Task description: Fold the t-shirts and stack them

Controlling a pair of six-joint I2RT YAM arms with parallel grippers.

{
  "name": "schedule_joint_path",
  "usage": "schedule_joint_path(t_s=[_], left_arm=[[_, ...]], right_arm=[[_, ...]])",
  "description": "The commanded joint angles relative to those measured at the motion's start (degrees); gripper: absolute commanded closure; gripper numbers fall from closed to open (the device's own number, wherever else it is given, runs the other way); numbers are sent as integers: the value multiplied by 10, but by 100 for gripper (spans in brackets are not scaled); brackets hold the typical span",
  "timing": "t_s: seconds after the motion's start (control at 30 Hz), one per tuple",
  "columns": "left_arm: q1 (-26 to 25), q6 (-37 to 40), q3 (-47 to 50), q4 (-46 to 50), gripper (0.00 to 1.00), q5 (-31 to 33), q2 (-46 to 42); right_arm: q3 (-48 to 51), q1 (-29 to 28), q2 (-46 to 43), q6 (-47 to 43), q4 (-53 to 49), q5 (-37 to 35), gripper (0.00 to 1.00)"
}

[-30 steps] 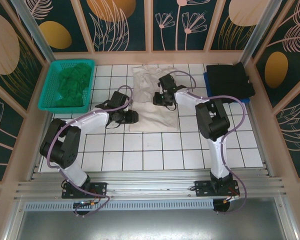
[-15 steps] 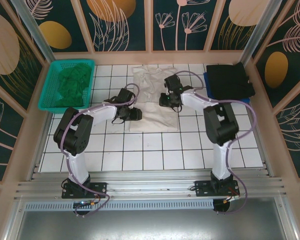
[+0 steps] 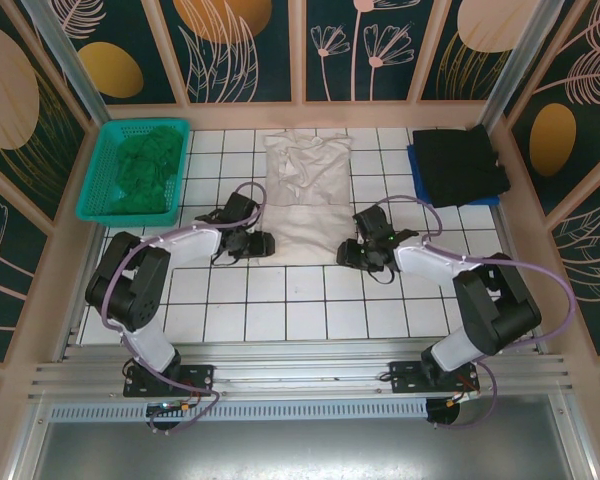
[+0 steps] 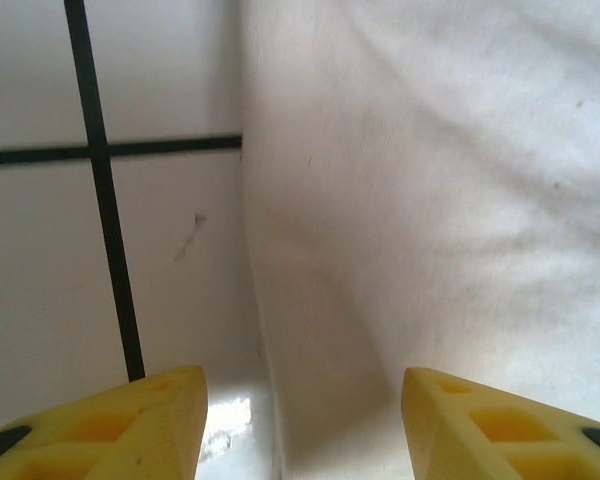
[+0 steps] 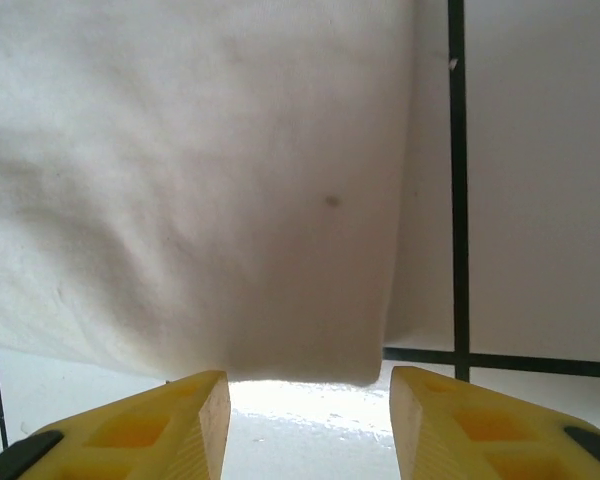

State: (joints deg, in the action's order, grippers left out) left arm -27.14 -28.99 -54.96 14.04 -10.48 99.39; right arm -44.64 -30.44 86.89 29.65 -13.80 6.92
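The cream shirt lies flat between the two grippers. Its side edge runs just ahead of the left gripper and its near corner sits just ahead of the right gripper. Both grippers stand spread, pinching nothing. The cloth looks light and limp (it will likely sag and slide on the glossy tiles), so the near corners seem the best hold. How many layers lie there is hard to tell. The black shirt rests well beyond the right gripper, the basket well beyond the left, and walls close in behind.
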Motion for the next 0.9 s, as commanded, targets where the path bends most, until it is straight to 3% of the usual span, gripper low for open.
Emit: schedule_joint_path(t_s=[0.0, 0.23, 0.33, 0.4, 0.6, 0.7, 0.87], left_arm=[[-6, -26, 28, -26, 46, -32, -6], [-16, -41, 34, -75, 46, -64, 8], [-16, -43, 34, -90, 52, -80, 26], [-17, -42, 36, -91, 61, -80, 30], [-16, -25, 27, -50, 98, -41, 11], [-16, -18, 21, -33, 100, -33, 4], [-16, -7, 24, -7, 100, -25, -27]], right_arm=[[14, 0, 7, 22, 61, 25, 54], [13, 9, 43, 16, 80, 21, 54], [10, 13, 51, 11, 76, 18, 54], [13, 14, 54, 8, 77, 17, 56], [17, 32, 33, -8, 39, 5, 89], [13, 39, 5, -26, 3, -3, 100], [-3, 42, -28, -64, -79, -10, 100]])
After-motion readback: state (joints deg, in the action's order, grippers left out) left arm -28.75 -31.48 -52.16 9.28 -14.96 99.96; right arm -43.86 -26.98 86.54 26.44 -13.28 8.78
